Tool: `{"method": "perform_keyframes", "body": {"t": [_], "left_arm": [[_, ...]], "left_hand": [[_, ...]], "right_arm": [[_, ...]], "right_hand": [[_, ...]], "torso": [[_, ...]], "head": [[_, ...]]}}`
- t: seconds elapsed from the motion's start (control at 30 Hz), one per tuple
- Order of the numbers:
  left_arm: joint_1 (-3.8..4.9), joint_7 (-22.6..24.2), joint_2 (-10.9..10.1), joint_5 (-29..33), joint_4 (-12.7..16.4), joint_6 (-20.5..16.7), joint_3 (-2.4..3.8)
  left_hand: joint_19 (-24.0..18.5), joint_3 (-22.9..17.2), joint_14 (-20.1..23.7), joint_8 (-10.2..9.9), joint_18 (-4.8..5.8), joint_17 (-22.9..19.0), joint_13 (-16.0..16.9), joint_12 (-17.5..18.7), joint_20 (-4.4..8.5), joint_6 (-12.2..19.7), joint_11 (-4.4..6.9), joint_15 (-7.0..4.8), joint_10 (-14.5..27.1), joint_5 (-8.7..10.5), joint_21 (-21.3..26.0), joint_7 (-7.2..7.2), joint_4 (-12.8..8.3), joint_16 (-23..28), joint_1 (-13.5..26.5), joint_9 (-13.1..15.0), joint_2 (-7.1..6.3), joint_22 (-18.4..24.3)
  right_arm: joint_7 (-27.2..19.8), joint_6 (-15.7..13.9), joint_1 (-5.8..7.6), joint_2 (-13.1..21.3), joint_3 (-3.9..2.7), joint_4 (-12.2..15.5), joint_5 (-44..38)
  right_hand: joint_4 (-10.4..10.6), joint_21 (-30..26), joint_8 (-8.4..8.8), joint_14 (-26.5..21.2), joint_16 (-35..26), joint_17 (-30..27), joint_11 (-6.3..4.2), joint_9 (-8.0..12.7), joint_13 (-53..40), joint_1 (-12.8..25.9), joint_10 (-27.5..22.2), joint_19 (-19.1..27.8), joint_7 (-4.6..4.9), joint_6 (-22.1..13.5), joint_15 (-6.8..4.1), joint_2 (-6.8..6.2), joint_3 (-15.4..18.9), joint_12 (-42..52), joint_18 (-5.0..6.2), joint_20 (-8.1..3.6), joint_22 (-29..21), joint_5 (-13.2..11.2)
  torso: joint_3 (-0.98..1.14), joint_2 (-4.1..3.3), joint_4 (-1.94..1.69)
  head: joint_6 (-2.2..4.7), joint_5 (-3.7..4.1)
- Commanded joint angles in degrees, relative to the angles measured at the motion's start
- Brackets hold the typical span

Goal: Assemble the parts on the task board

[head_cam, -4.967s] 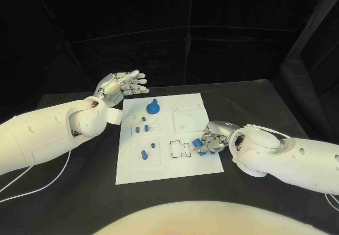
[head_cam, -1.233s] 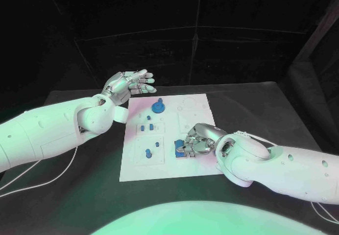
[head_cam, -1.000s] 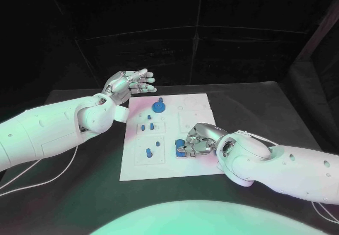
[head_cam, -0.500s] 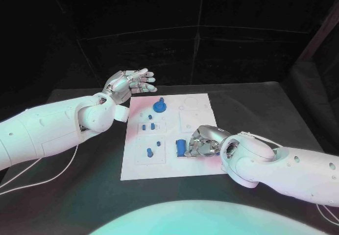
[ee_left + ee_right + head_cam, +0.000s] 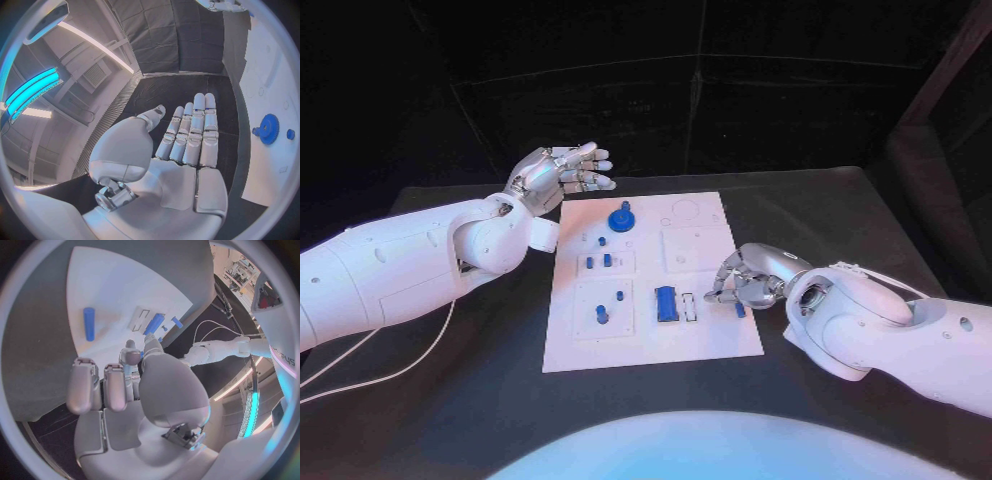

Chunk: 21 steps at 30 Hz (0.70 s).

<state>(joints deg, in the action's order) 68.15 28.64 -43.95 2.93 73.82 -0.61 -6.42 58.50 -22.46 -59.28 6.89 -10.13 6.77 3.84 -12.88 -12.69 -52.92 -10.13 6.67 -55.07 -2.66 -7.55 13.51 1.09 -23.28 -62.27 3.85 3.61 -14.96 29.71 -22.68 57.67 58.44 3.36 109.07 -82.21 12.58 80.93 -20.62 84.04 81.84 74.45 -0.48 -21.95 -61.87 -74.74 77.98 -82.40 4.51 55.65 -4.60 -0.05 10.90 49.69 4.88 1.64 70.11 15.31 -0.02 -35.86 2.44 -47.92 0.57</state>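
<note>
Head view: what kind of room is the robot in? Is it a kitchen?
Not a kitchen; probably a robot test lab. A black table with dark curtains behind holds only a white task board with small blue parts, and the left wrist view shows blue strip lights overhead.

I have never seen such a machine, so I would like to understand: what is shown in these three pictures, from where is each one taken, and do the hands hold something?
This is a robot with two white arms ending in silver hands. One picture looks down from its head at a black table; the two round ones come from cameras at the wrists.

On the table lies a white task board carrying small blue parts: a gear at its far end and a long bar set in a slot.

The left hand is raised beside the board, fingers straight, holding nothing. The right hand is curled at the board's edge, next to a loose blue piece; I cannot tell whether it holds anything.
</note>
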Motion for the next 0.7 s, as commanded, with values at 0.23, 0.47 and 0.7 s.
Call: {"method": "perform_keyframes", "body": {"t": [0.23, 0.47, 0.7], "left_arm": [[-0.16, 0.60, 0.26, -0.05, -0.01, 0.79, 0.04], [-0.34, 0.57, 0.39, -0.05, -0.09, 0.87, 0.04], [-0.40, 0.48, 0.35, -0.05, -0.13, 0.94, 0.04]], "left_hand": [[0.11, 0.26, 0.10, 0.28, -0.28, -0.08, 0.08, -0.37, -0.27, 0.57, -0.10, 0.24, 0.51, -0.15, 0.27, 0.18, 0.01, 0.09, -0.11, 0.08, -0.65, 0.09], [0.11, 0.26, 0.10, 0.28, -0.28, -0.08, 0.08, -0.37, -0.27, 0.57, -0.10, 0.24, 0.51, -0.15, 0.27, 0.18, 0.01, 0.09, -0.11, 0.08, -0.65, 0.09], [0.11, 0.26, 0.10, 0.28, -0.28, -0.08, 0.08, -0.37, -0.27, 0.57, -0.10, 0.24, 0.51, -0.15, 0.27, 0.18, 0.01, 0.09, -0.11, 0.08, -0.65, 0.09]], "right_arm": [[1.42, -0.92, 0.81, 5.62, -0.08, 1.01, -2.59], [3.20, 2.28, 0.86, 5.99, -0.05, -0.43, -4.33], [3.83, 4.66, 0.57, 3.55, 0.01, -2.38, -4.30]], "right_hand": [[1.09, -0.33, 1.28, 3.14, -0.35, 0.01, 0.57, 0.65, -0.12, 0.97, 0.06, 0.02, 0.22, -0.42, 0.67, 0.29, 1.06, -0.25, -1.03, 0.61, 0.00, -0.06], [1.27, -0.34, 1.66, 3.12, -0.47, -0.13, 0.59, 0.86, -0.08, 0.74, 0.00, 0.04, 0.22, 0.02, 0.72, -0.11, 1.66, -0.38, -1.02, 0.72, 0.01, -0.91], [1.32, -0.49, 1.89, 3.06, -0.65, -0.41, 0.60, 0.97, 0.07, 0.49, -0.14, 0.17, 0.23, 0.20, 0.74, -0.33, 1.97, -0.66, -0.96, 0.76, -0.25, -1.33]], "torso": [[0.19, -0.13, 0.01], [-0.12, -0.06, -0.25], [0.07, -0.11, -0.18]], "head": [[0.38, 1.51], [0.36, 2.32], [0.22, 2.16]]}}
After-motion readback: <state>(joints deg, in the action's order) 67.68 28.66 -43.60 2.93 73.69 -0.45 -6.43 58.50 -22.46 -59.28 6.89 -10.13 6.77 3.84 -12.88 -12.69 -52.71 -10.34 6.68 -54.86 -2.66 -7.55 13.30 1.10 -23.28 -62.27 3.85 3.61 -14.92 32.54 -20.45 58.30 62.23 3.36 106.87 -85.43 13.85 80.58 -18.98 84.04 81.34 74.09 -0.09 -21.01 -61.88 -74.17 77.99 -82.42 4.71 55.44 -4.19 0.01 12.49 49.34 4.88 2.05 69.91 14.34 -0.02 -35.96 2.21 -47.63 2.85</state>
